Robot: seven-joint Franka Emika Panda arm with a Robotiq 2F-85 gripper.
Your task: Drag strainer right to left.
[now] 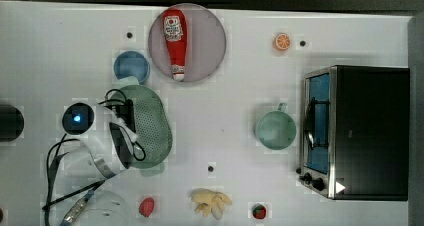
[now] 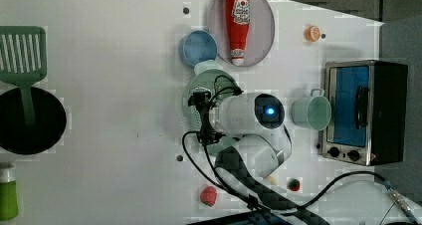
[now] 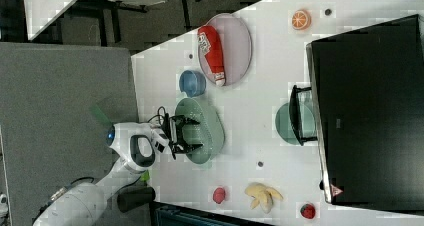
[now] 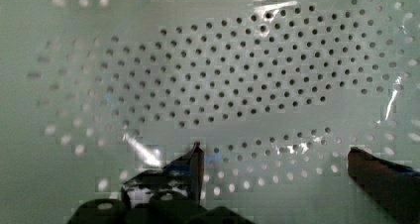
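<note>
top view: the strainer lies on the white worktop toward the top view's left, its long axis running up and down the picture. the arm's white wrist covers the strainer's left half. just above the strainer sits the blue bowl, close to its upper rim. the round grey plate carries the ketchup bottle, cap pointing down the picture. the teal mug stands well apart from the strainer, toward the top view's right, just beside the toaster oven. an orange slice lies near the upper right. along the lower edge lie a red strawberry-like piece, a peeled banana and a small red fruit.

right view: the gripper is over the strainer, fingers spread wide apart, one toward each end of the perforated centre. nothing is held between them.

wrist view: the perforated floor of the strainer lies close below the camera. two dark fingertips show far apart with bare plastic between them; whether they touch the floor cannot be told.

left view: a green spatula rests with its handle over a black pan at the left view's left, well away from the strainer. a green bottle stands at the lower left corner.
</note>
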